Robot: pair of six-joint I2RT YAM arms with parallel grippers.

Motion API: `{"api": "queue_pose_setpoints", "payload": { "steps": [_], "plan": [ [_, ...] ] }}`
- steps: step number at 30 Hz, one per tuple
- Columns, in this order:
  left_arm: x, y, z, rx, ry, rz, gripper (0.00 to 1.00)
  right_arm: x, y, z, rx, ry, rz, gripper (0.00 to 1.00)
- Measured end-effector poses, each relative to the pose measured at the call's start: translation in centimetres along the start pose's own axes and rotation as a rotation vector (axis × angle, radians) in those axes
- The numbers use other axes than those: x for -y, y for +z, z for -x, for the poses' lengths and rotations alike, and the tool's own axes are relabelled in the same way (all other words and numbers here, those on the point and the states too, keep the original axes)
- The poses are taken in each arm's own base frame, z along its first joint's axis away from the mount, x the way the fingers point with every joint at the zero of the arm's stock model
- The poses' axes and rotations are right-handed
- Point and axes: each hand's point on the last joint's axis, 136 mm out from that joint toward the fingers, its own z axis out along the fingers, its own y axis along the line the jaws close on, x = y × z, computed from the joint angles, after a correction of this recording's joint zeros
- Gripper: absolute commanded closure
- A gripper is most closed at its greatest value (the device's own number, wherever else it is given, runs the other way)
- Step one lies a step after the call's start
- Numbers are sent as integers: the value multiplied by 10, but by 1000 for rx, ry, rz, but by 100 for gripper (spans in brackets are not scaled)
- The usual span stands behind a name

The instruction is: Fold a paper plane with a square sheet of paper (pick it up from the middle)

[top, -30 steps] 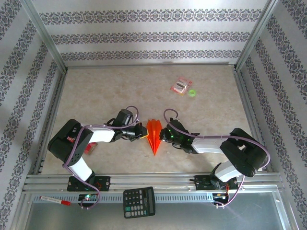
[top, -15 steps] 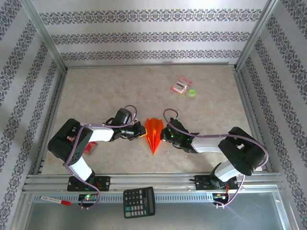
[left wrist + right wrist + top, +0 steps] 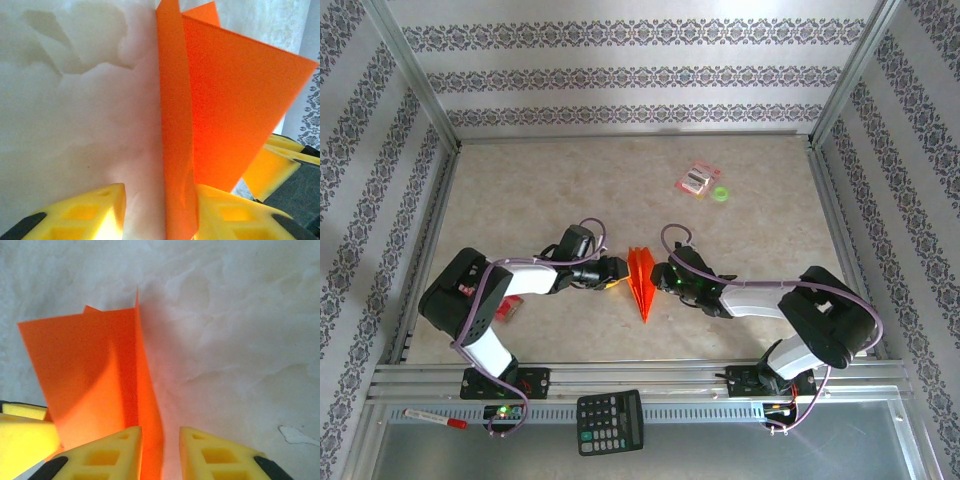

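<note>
Paper plane stands between left gripper and right gripper, both narrowly parted.

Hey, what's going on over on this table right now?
Two robot arms are working on an orange paper plane in the middle of the table. The left end effector and the right end effector flank it closely, jaws open, with a raised paper flap standing between each one's yellow fingers. The plane is already a slim dart, its tip pointing toward the arms' bases.
</note>
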Motion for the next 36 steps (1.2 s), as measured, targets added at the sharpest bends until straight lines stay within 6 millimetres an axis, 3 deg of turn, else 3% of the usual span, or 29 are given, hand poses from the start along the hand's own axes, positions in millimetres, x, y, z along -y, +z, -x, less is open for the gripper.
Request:
{"api": "queue_pose_setpoints", "payload": {
  "steps": [6,11,17,20,22,24,29,33,36],
  "plan": [
    [10,-17,10,40,24,-2,49,-10,-11,15,39,8,41,67],
    [16,-34,22,83,44,-6,44,-8,-25,30,66,8,41,62],
    [14,-87,58,269,113,56,21,17,-73,87,202,-52,-73,36],
    [17,-126,87,436,194,137,6,21,-101,131,312,-131,-177,5],
    [16,-150,107,548,234,202,0,28,-120,157,390,-177,-256,2],
    [7,-175,127,658,261,299,0,43,-136,181,465,-219,-359,2],
    [-32,-218,156,806,342,604,0,102,-157,208,527,-305,-662,2],
    [-69,-237,175,847,393,787,0,154,-144,202,479,-389,-814,2],
    [-104,-235,177,822,389,865,0,191,-134,186,432,-395,-831,2]
  ]
}}
